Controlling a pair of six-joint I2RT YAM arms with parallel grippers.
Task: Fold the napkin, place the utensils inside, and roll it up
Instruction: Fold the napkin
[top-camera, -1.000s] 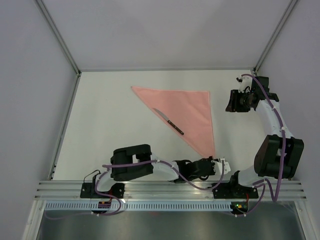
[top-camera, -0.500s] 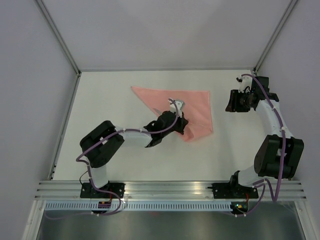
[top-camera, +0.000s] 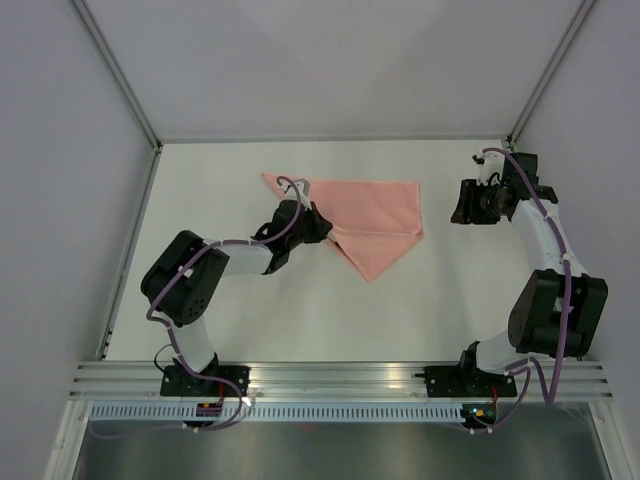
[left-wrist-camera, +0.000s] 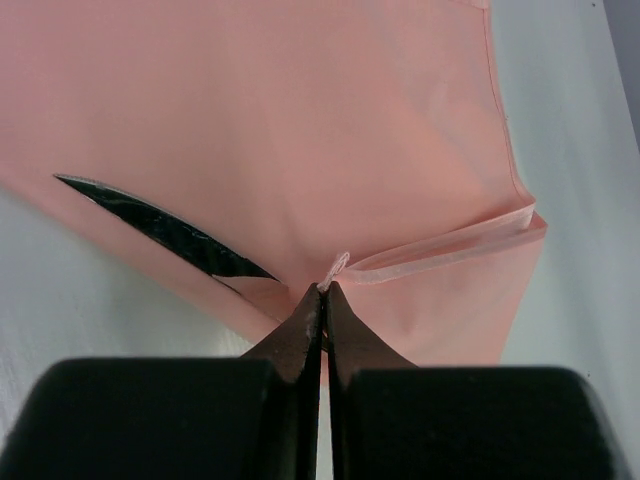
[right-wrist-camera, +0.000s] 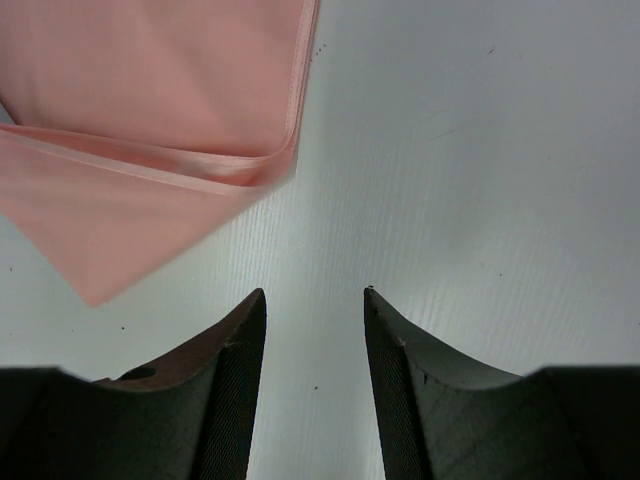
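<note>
From overhead I see the salmon-pink napkin (top-camera: 380, 205) lying toward the far middle of the table (top-camera: 220, 300). Its long straight edge runs left to right along the far side, and a folded point aims back toward the near edge. My left gripper (left-wrist-camera: 323, 292) is clamped tight on a small tuck of the napkin's hem, over the left part of the cloth. On the left wrist camera the knife (left-wrist-camera: 160, 225) lies diagonally, blade tip toward the upper left. Only the shiny blade shows, the rest is tucked under a layer of cloth, and from overhead I cannot find it at all. My right gripper (right-wrist-camera: 313, 296) hangs with jaws apart over bare table just beside the napkin's right corner, holding nothing.
</note>
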